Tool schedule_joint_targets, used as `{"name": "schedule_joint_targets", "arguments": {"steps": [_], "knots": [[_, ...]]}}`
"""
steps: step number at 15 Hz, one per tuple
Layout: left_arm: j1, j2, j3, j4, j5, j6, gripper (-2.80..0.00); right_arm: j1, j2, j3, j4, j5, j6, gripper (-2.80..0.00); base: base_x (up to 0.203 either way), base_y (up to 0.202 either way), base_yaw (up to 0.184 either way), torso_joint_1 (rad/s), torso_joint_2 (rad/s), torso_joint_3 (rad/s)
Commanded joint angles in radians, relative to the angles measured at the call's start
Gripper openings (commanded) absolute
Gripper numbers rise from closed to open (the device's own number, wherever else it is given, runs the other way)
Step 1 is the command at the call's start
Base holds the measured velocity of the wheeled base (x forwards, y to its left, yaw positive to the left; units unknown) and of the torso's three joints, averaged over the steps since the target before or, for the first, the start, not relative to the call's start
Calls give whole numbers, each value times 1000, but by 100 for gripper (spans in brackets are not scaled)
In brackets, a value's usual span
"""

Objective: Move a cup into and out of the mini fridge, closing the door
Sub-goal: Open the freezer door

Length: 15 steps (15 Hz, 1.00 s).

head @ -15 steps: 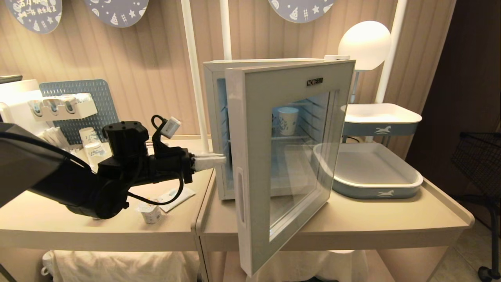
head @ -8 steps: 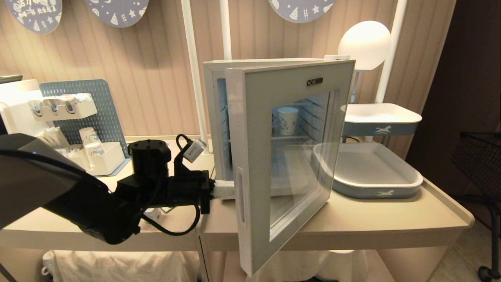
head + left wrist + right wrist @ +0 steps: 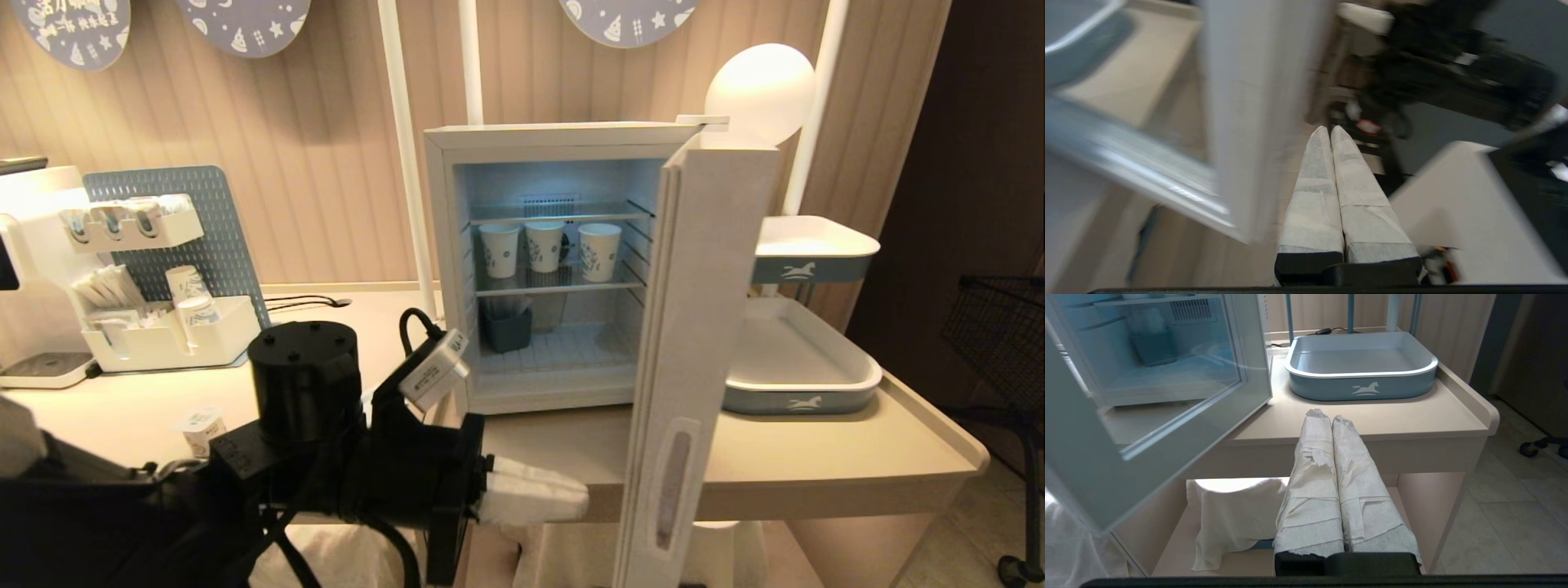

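Nearest the camera, the left gripper point(image 3: 571, 496) hangs low at the counter's point(image 3: 816, 445) front edge, its white-wrapped fingers point(image 3: 1331, 183) pressed together with nothing between them. It points toward the inner face of the door point(image 3: 694, 343), which stands just beside its tips and is swung wide, seen almost edge-on with its long axis upright. The right gripper point(image 3: 1331, 416) is parked below the counter edge on the far side of the door, likewise closed and empty, so the left arm looks the better placed for reaching in. Beyond and above the left gripper lies the open mini fridge point(image 3: 441, 269) — a white box lit bluish inside. Three white paper cups point(image 3: 549, 245) with blue print stand upright in a row on its middle wire shelf — the right-hand one nearest the door's hinge side.
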Motion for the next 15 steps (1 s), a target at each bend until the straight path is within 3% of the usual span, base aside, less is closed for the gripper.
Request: {"name": "schedule_joint_targets", "arguments": {"steps": [1, 9, 12, 14, 15], "knots": [[-54, -111, 35, -3, -3, -2, -280, 0, 0, 0, 0, 0, 0, -280, 0, 0, 0, 0, 0, 0], [-59, -149, 37, 1, 17, -8, -280, 0, 0, 0, 0, 0, 0, -280, 0, 0, 0, 0, 0, 0], [-59, -234, 23, 39, 72, -8, -280, 0, 0, 0, 0, 0, 0, -280, 0, 0, 0, 0, 0, 0], [-57, -358, -35, 231, 191, -7, -280, 0, 0, 0, 0, 0, 0, -280, 0, 0, 0, 0, 0, 0], [-56, -442, -81, 411, 288, -5, -280, 0, 0, 0, 0, 0, 0, -280, 0, 0, 0, 0, 0, 0]]}}
